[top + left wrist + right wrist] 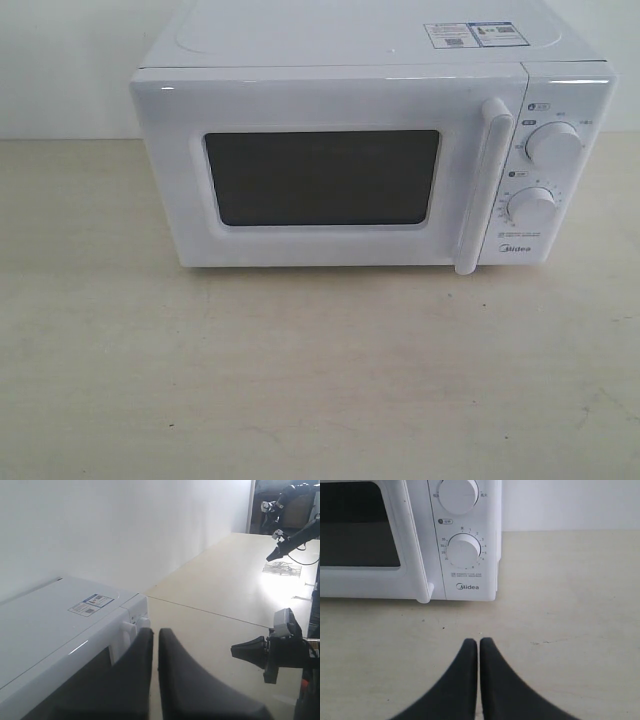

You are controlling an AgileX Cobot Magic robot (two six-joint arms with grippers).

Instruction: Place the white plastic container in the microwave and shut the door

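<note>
Likely rigid and slick, the shut door (320, 180) is best hooked behind its bar handle (485, 180) on the right; the left gripper (156, 632) and right gripper (479, 642) are both pressed together and empty, and the white plastic container is unseen.

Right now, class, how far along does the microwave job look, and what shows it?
Done: the door of the microwave is shut. In hand: nothing; the left gripper and right gripper are closed and empty. Left: unclear. The white plastic container shows in no view, and the dark window hides the inside, so it may already be in or not yet fetched.
</note>
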